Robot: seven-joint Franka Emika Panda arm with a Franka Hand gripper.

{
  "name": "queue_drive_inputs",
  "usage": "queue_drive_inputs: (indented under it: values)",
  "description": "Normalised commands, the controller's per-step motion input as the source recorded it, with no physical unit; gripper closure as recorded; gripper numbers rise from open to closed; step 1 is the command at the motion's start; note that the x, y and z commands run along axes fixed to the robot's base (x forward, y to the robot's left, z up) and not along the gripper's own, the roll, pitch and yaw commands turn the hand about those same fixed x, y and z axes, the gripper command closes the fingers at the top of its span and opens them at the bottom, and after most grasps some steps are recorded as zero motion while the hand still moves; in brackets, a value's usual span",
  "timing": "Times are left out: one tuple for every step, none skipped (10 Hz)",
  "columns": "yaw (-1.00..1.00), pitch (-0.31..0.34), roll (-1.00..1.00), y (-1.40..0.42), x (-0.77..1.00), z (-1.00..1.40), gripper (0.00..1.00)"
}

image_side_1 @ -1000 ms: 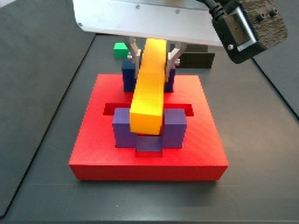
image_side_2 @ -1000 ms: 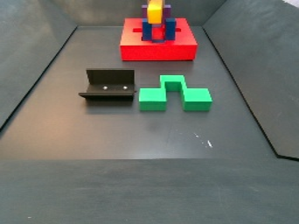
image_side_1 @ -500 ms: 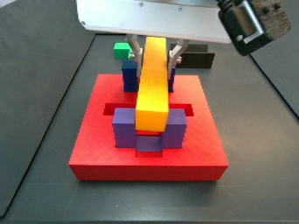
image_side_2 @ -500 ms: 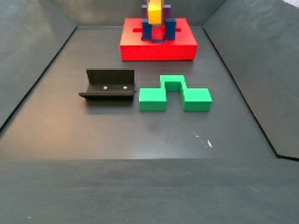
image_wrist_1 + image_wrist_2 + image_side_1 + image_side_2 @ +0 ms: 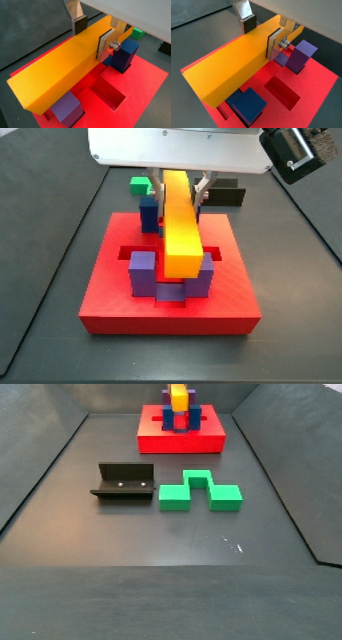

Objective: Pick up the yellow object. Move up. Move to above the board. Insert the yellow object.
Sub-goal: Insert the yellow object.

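The yellow object is a long yellow-orange bar held over the red board. It runs lengthwise above the middle slot, between the blue upright blocks and the purple upright blocks. My gripper is shut on it near its middle, under the white wrist body. In both wrist views the bar fills the gap between the gripper's pads. The board lies close below. Whether the bar touches the slot floor is hidden. In a side view the bar stands above the board at the far end.
A green notched block and the fixture lie on the dark floor, away from the board. Both also show behind the board in a side view, the green block and the fixture. A black camera hangs above, to the side.
The bar's near end has swung sideways, so it lines up less straight over the slot between the purple blocks. The gripper stays shut on it.
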Motion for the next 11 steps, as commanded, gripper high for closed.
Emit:
queue_drive_inputs:
  values:
    - [-0.18, -0.003, 0.03, 0.00, -0.22, 0.01, 1.00]
    - [-0.22, 0.000, 0.02, 0.02, -0.28, 0.07, 1.00]
    - [-0.17, -0.010, 0.00, 0.00, -0.22, 0.09, 1.00]
    - [0.00, -0.010, 0.00, 0.00, 0.00, 0.00, 1.00]
    - [0.10, -0.004, 0.04, 0.00, 0.08, -0.10, 1.00]
    - [0.15, 0.000, 0.07, -0.03, 0.18, -0.15, 1.00]
    - [0.13, 0.000, 0.07, -0.05, 0.19, -0.15, 1.00]
    - [0.08, 0.000, 0.07, -0.04, 0.09, -0.17, 1.00]
    - [0.04, -0.027, 0.08, -0.01, 0.00, -0.21, 1.00]
    - [0.02, -0.034, 0.07, 0.00, 0.00, -0.20, 1.00]
    - [0.00, -0.034, 0.05, 0.00, -0.01, -0.15, 1.00]
